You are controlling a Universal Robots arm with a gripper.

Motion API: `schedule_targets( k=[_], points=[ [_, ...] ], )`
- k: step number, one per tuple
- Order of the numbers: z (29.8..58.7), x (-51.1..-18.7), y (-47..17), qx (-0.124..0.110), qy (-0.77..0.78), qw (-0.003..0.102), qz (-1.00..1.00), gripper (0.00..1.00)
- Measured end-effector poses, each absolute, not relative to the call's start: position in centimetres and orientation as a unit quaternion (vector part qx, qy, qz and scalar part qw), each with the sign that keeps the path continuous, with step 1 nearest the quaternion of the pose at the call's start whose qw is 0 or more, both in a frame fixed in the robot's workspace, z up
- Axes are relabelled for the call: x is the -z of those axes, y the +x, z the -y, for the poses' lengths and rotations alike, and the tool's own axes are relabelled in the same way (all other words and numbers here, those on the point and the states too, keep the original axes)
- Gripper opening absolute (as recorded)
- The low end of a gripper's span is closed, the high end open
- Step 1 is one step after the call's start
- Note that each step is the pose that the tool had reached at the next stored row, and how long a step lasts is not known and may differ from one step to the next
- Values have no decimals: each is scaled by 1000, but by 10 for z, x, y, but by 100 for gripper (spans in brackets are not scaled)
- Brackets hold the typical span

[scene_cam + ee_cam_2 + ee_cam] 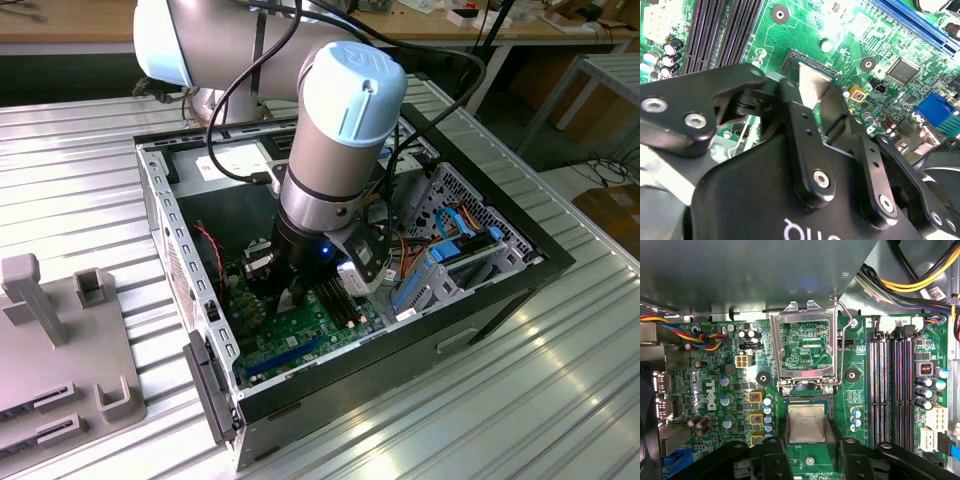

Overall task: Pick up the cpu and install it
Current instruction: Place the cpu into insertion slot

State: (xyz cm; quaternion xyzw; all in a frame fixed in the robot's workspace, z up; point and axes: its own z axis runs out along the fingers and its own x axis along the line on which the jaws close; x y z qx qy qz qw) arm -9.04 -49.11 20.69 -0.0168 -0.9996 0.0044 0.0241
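One end effector [815, 95]: black, two-fingered; its fingers [795, 115] are clamped on opposite edges of the cpu [814, 82].
Held cpu [806, 422]: small flat square chip with a pale silver-grey metal top, right over the black-framed square socket [807, 399]; whether it rests in the socket I cannot tell.
Silver load plate [805, 316]: metal frame standing open, just beside the socket.
Green motherboard [860, 390]: flat circuit board carrying the socket, with long black memory slots [892, 385] near it.
Open case [165, 230]: grey metal computer box lying on the ribbed silver desk [80, 190].
Grey block [60, 350]: flat holder with upright posts on the desk, well apart from the case, at the exterior view's left.
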Motion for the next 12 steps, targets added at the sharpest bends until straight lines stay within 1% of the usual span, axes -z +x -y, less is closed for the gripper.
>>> schedule_targets(
  k=[1,12],
  points=[
    [491,-207,-90,-4,-17,24,1000,45],
    [491,-207,-90,-4,-17,24,1000,46]
  ],
)
